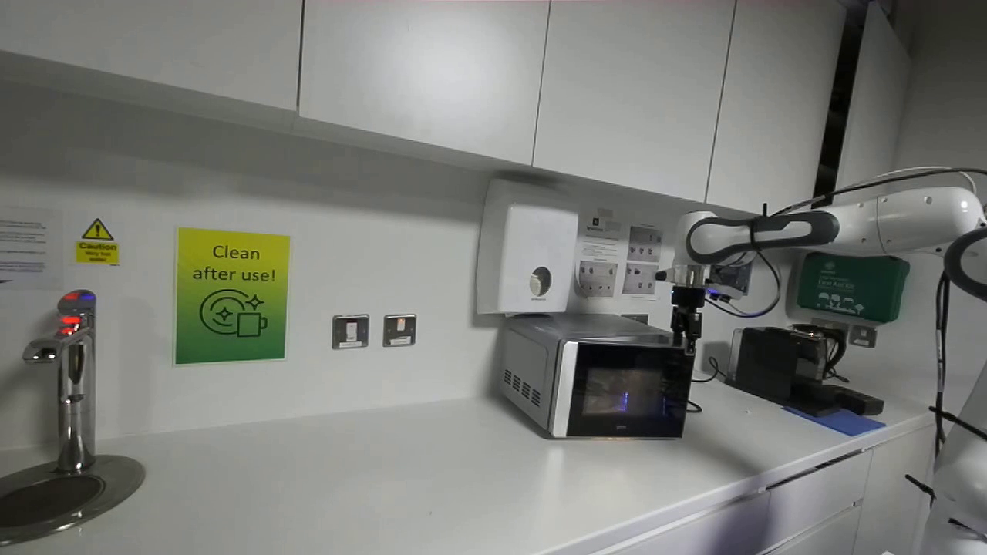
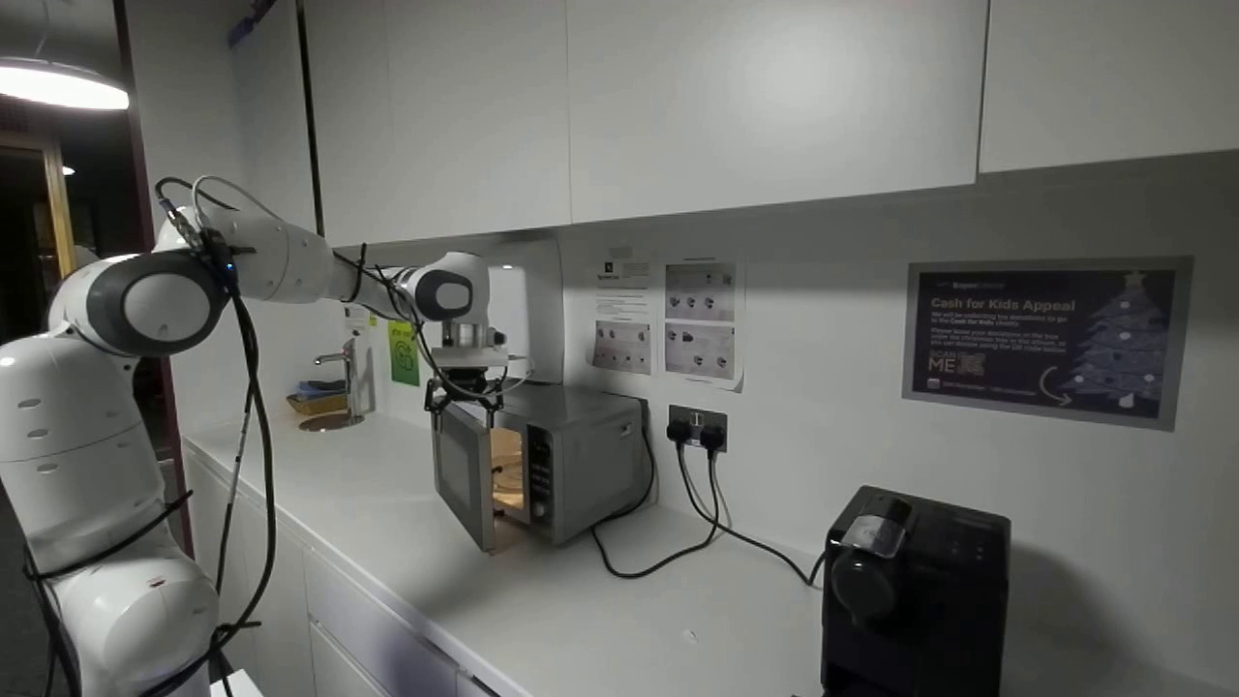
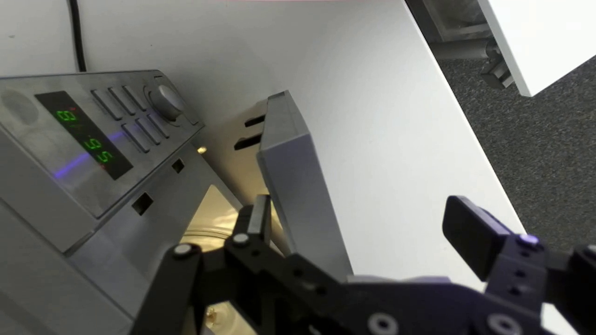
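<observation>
A white bench (image 1: 324, 478) runs across an exterior view: a chrome tap (image 1: 75, 408) at left, a green wall sign (image 1: 231, 347), then the microwave (image 1: 532, 354), its door (image 1: 626, 393) ajar; the gripper (image 1: 686, 344), spread wide, straddles the door's top edge; farther right stands a black coffee machine (image 1: 767, 366).

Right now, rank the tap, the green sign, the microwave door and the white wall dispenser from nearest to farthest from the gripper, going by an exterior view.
1. Microwave door: ajar, between the fingers of the open gripper.
2. White wall dispenser: above the microwave.
3. Green sign: left of the dispenser in view.
4. Tap: farthest left, past the sign.
</observation>
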Controlling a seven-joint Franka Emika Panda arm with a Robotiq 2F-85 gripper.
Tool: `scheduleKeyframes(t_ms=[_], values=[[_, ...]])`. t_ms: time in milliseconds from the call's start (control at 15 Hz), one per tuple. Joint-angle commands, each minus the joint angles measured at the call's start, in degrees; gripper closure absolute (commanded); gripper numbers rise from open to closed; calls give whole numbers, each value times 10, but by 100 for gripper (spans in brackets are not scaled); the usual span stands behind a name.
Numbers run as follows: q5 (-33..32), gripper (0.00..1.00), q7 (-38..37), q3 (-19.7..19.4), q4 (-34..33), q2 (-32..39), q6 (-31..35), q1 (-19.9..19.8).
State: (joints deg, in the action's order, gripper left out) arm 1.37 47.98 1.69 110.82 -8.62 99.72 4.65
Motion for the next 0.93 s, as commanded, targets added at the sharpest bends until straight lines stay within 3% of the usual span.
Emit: scheduleKeyframes(t_ms=[0, 867], values=[[11, 0, -24, 1, 12, -20, -8, 2], [23, 0, -92, 4, 15, -21, -3, 5]])
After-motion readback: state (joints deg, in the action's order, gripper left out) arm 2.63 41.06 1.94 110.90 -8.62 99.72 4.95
